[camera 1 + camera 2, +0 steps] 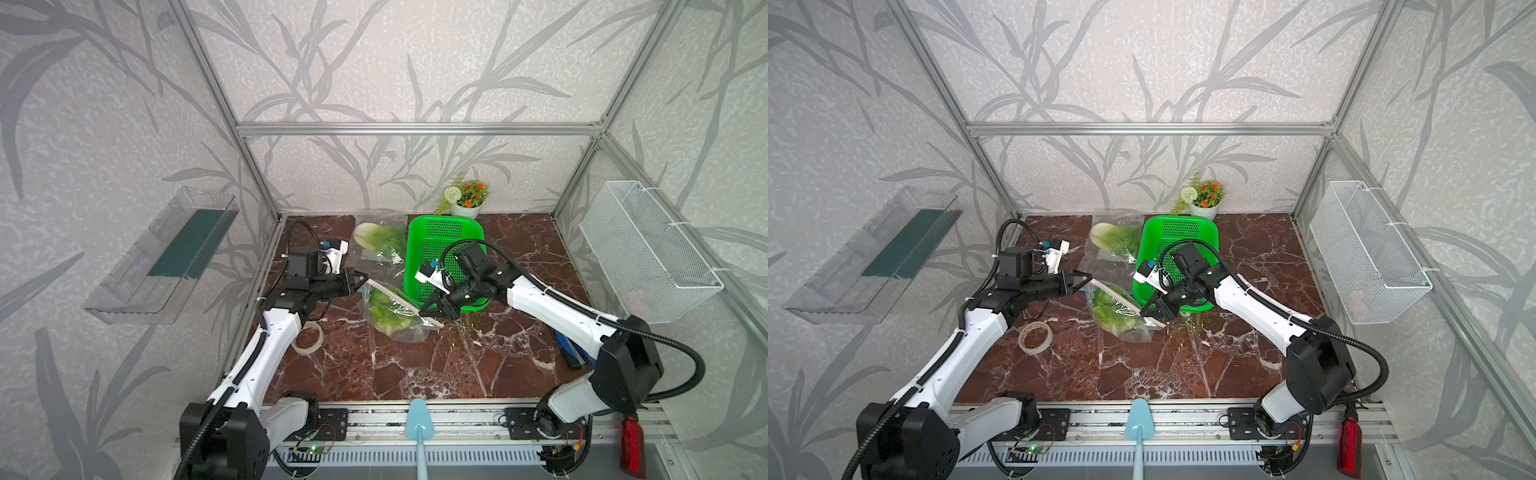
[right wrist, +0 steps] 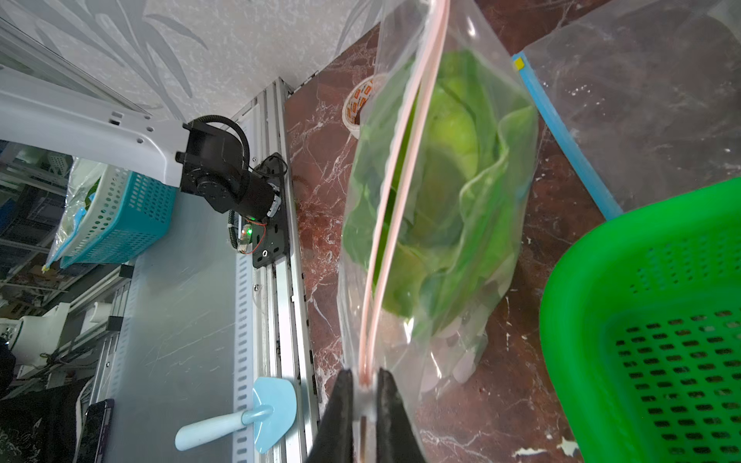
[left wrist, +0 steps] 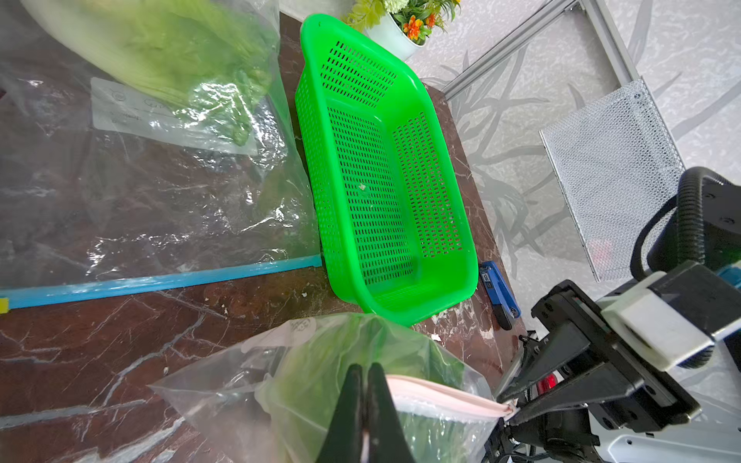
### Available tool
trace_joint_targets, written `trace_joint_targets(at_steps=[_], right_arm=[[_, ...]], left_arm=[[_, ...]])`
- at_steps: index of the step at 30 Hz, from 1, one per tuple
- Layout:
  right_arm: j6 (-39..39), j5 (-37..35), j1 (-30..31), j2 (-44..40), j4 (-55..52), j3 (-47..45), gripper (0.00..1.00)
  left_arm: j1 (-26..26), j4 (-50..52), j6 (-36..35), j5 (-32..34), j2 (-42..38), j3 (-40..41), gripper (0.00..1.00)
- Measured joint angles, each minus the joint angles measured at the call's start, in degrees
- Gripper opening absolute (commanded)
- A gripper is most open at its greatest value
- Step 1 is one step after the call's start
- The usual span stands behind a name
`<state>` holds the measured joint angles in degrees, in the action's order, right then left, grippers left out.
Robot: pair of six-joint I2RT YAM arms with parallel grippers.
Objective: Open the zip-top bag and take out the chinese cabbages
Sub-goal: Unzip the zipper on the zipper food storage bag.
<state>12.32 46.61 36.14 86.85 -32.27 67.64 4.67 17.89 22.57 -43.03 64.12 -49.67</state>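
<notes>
The left claw is clenched on one end of the pink zip strip of a clear zip-top bag. The right claw is clenched on the strip's other end, so the bag hangs between the two claws. Its lower part appears to rest on the counter. One chinese cabbage sits inside the bag, below the line from claw to claw, with its green leaves pressed against the plastic. In the right wrist view the two pink tracks run slightly apart along much of their length, but I cannot tell whether the mouth is truly open.

The main risk, as I judge it, is that each claw pinches both tracks together. Pulling the ends apart would then only stretch the strip taut and press it shut, or tear the thin plastic at the corners.

A slip also looks possible, since each claw holds only a narrow edge of slick film. If either lets go, the bag would drop toward the other claw and the cabbage's weight would drag the mouth closed.

The green basket stands just beside the right claw, on its far side, close enough for a wide sweep of that arm to knock it. The second cabbage lies in another bag with a blue zip, beyond the left claw and just beside the basket. A careless pull could drag the held bag over it.
</notes>
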Motion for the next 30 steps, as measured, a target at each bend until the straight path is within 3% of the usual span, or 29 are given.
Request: trace_joint_targets(at_steps=[30], right_arm=[[0.0,-6.9,-0.6,-8.6,-4.0,-5.6,0.0]], left_arm=[[-1.0,-0.8,0.6,1.4,-2.1,0.9,0.0]])
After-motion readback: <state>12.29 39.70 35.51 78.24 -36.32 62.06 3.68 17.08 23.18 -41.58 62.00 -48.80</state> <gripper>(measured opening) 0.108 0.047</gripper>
